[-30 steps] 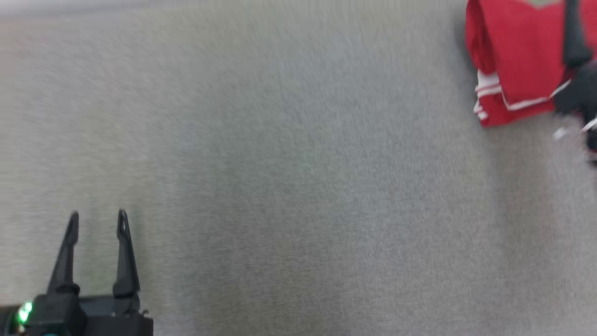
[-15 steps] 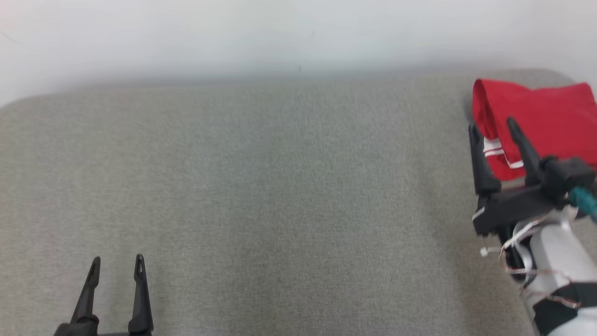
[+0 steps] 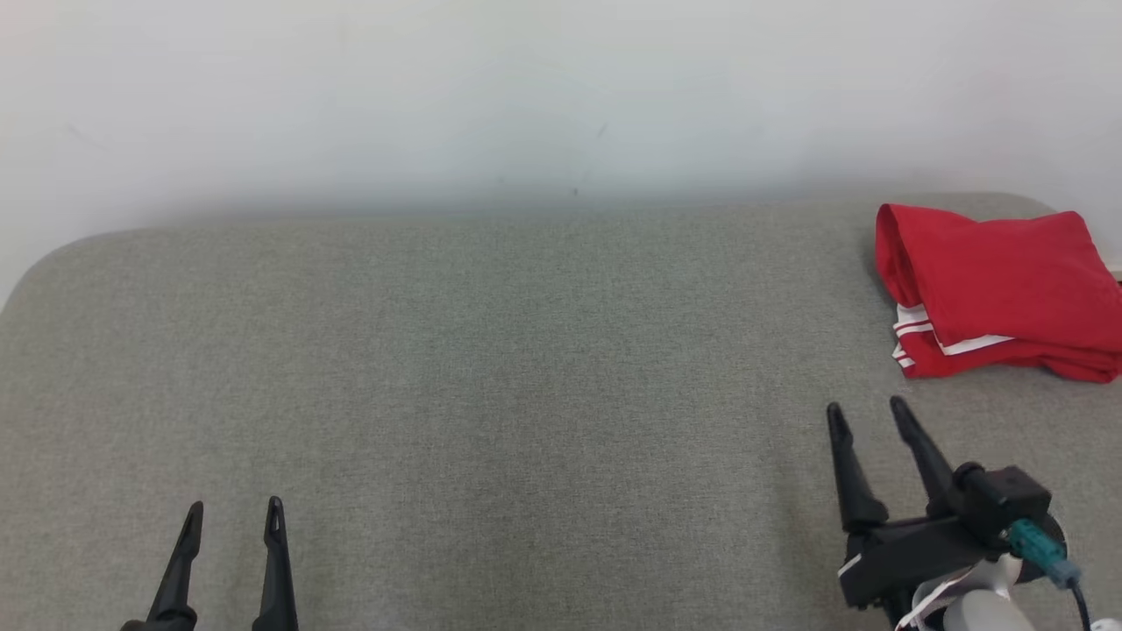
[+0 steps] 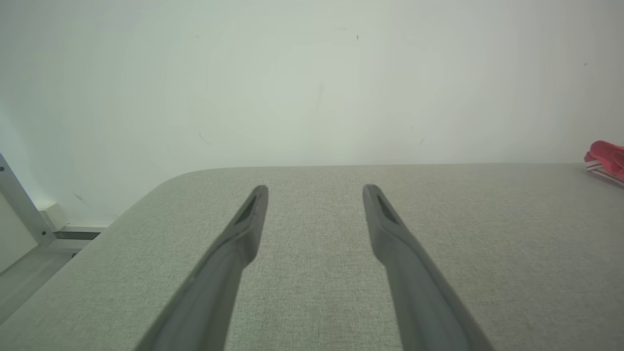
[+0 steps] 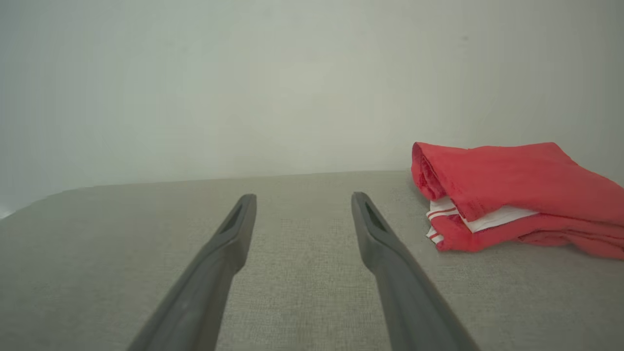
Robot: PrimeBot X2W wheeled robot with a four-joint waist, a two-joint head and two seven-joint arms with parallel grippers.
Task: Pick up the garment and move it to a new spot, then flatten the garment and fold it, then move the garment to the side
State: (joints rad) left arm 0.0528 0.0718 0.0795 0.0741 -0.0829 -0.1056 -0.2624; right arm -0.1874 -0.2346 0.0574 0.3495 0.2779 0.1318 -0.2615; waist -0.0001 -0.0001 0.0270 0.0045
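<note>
The garment (image 3: 995,289) is red with white stripes and lies folded in a compact bundle at the far right of the grey table (image 3: 526,368). It also shows in the right wrist view as the garment (image 5: 512,195) and at the right edge of the left wrist view as the garment (image 4: 604,161). My right gripper (image 3: 863,410) is open and empty, just in front of the garment and apart from it. My left gripper (image 3: 234,510) is open and empty at the lower left, far from the garment.
A pale wall (image 3: 526,96) runs behind the table's far edge. The table has rounded far corners. In the left wrist view a metal frame leg (image 4: 19,204) and floor show beyond the table's left edge.
The head camera has tilted up, bringing the wall and far table edge into view. My right gripper has drawn back from the garment toward the table's front; the left keeps its low-left place.
</note>
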